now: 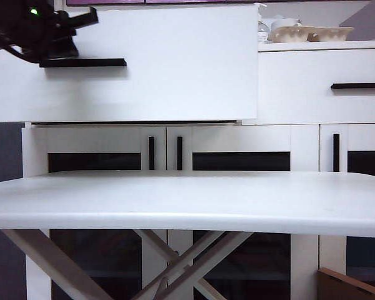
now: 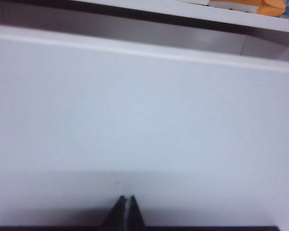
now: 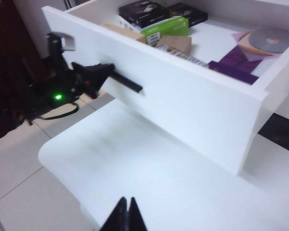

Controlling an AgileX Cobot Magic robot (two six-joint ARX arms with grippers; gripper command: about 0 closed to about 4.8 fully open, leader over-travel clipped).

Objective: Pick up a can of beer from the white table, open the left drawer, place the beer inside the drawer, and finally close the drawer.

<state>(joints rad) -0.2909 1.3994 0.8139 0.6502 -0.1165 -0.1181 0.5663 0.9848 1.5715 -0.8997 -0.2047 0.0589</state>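
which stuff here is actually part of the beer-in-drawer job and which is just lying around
Job: left drawer, pulled open; its black handle; left tool, shut, at that handle; right tool, shut, above the white table. No can visible.

Lying about: boxes and disc in drawer; bowls on cabinet.

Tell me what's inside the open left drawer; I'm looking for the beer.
Inside the left drawer: boxes, a disc, purple paper. No can shows; the front wall hides its near part.
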